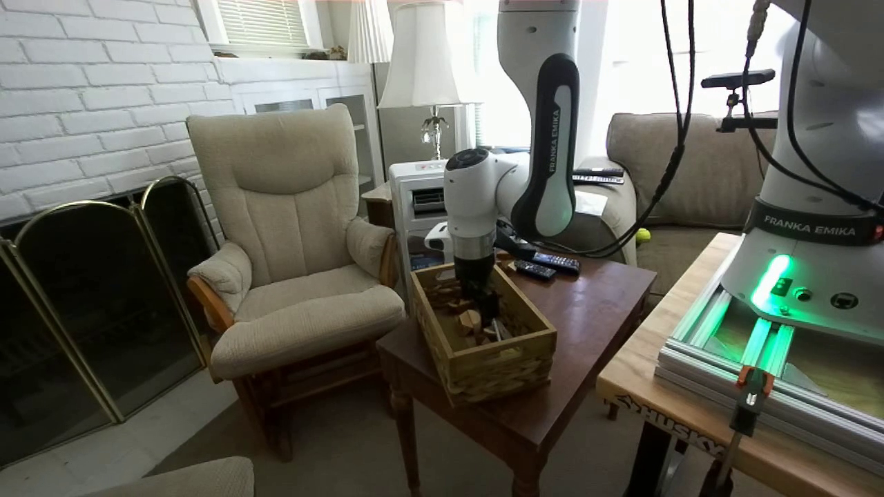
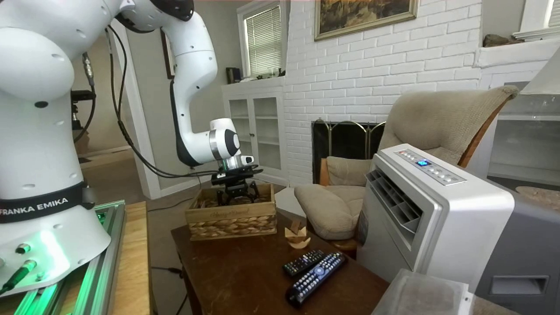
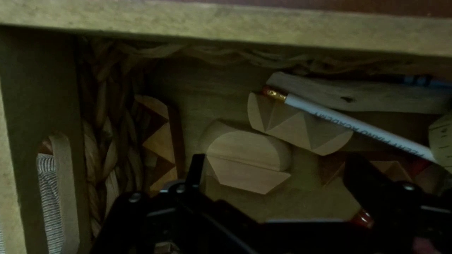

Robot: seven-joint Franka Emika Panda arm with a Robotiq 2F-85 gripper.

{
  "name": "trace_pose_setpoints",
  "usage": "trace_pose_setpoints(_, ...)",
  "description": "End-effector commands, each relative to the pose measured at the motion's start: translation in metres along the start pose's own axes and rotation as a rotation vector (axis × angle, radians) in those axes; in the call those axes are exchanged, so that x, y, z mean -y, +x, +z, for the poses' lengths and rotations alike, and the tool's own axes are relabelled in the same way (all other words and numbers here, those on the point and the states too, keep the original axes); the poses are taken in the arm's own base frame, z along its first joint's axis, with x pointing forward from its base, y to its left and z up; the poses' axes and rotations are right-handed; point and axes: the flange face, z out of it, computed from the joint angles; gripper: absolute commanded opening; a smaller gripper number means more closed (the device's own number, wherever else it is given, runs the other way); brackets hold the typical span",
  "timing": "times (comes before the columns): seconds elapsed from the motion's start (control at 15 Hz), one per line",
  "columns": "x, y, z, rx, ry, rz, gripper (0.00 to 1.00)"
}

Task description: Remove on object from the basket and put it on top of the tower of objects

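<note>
**Fingers Astride a Pale Block, Deep in the Basket**

Here we are at the picking step, as I judge it: my gripper [image 3: 276, 161] is down inside the basket [image 1: 511, 376], which sits on the dark table [image 2: 245, 271]. The fingers [image 3: 196, 171] stand wide apart, nothing pinched, and in the wrist view a pale wooden block [image 3: 247, 150] shows between them. That looks like my best candidate! Whether the tips reach low enough, I can't tell.

Next, I reckon: centre on it, sink a touch, squeeze squarely, then lift straight up past the rim. From there it's across to the tower [image 2: 296, 238], a little stack of wooden pieces on the table just beside the basket. Its top piece looks tilted, so the release will want a soft touch.

Now the traffic. A white pencil [image 3: 353, 130] crosses the edge of a notched block [image 3: 300, 123], right next to my pick. One finger overlaps a reddish block [image 3: 388, 167] in the wrist view; touching or above, I can't say. Two remotes [image 2: 316, 279] lie near the tower, with the armchair [image 2: 411, 127] and white appliance [image 2: 468, 218] beyond. Careful on the swing!
</note>
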Motion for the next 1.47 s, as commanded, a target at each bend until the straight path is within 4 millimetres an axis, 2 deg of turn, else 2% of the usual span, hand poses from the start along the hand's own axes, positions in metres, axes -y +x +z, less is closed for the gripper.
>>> trace_pose_setpoints(0.0,-0.001,0.006,0.013,-0.012,-0.024,-0.04,1.0)
trace_pose_setpoints(0.6,0.002,0.008,0.026,0.01,-0.026,-0.054,1.0)
trace_pose_setpoints(1.07,-0.002,0.008,0.031,0.071,-0.032,-0.006,1.0)
trace_pose_setpoints(1.13,-0.003,0.008,0.033,0.082,-0.034,-0.008,0.91)
trace_pose_setpoints(1.2,-0.003,0.008,0.034,0.091,-0.038,-0.01,0.74)
trace_pose_setpoints(1.4,-0.006,0.009,0.036,0.112,-0.045,-0.013,0.53)
